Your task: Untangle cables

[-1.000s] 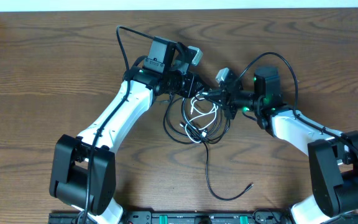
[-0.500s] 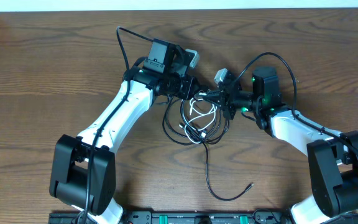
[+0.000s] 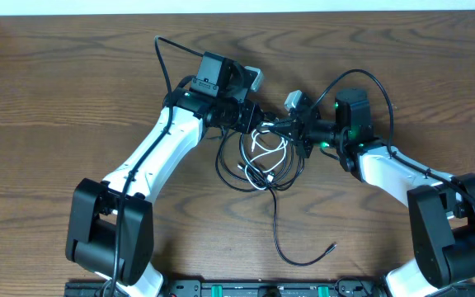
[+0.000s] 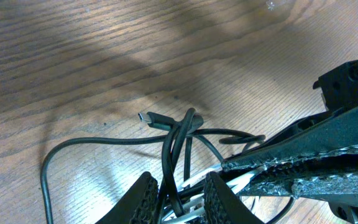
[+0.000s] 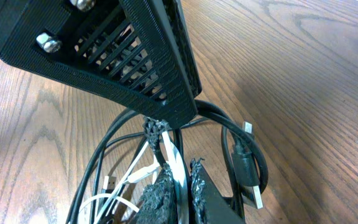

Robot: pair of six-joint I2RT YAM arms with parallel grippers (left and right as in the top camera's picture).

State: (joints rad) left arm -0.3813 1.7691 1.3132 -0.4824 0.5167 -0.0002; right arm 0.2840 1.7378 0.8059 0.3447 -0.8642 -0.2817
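Cables [image 3: 262, 161] lay knotted near the centre of the table [image 3: 56, 82], with a loose black tail [image 3: 280, 239] trailing toward 5 o'clock. The right gripper [image 5: 179, 177], at the knot's 2 o'clock, was clenched on the white cable [image 5: 138, 171]. The left gripper [image 4: 180, 180], at 10 o'clock, straddled several black strands [image 4: 174, 143] with narrow jaws; whether it truly bit them could not be told. Doing this step well probably meant securing only those strands, then drawing the arms apart slowly toward 9 and 3 o'clock, watching for snagged plugs.

In front of me, the brown wood-grain table [image 3: 72, 74] carried the cables [image 3: 258, 169] in one loose tangle near its middle, a single black cord [image 3: 277, 235] trailing toward the near edge.
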